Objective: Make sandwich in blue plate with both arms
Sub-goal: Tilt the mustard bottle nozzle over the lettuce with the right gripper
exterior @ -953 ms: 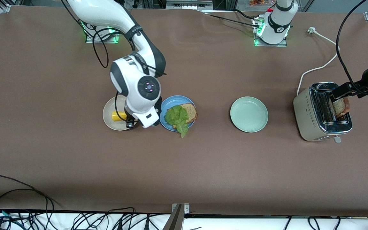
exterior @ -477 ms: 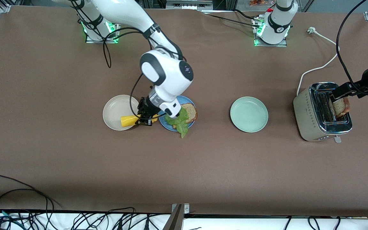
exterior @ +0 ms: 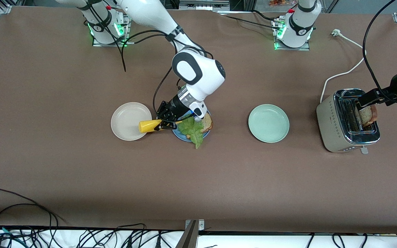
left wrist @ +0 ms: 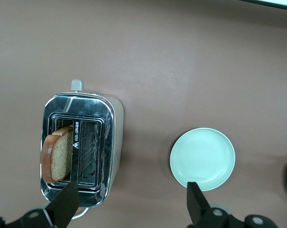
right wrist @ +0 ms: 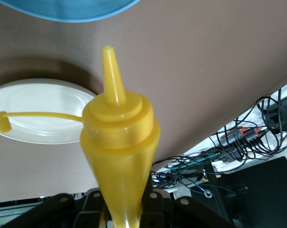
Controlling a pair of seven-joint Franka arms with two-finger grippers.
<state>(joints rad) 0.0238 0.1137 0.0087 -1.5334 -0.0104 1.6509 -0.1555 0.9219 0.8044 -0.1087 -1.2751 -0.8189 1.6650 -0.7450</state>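
Note:
The blue plate (exterior: 179, 134) holds one brown bread slice (exterior: 207, 122) with a green lettuce leaf (exterior: 192, 130) on top; the leaf's tip hangs over the rim. My right gripper (exterior: 165, 121) is shut on a yellow squeeze bottle (exterior: 149, 126), held on its side over the gap between the cream plate and the blue plate. In the right wrist view the bottle (right wrist: 119, 142) has its nozzle uncapped and its cap dangling. A second bread slice (exterior: 368, 115) stands in the toaster (exterior: 336, 132). My left gripper (exterior: 372, 98) is open above the toaster.
The cream-white plate (exterior: 126, 119) lies beside the blue plate, toward the right arm's end. A mint-green plate (exterior: 268, 123) sits between the blue plate and the toaster. The toaster's white cord (exterior: 346, 72) runs toward the left arm's base. Cables lie along the table's edge nearest the front camera.
My right arm has swung from over the cream plate toward the blue plate, carrying the yellow bottle and tipping it onto its side. The left arm has not moved.

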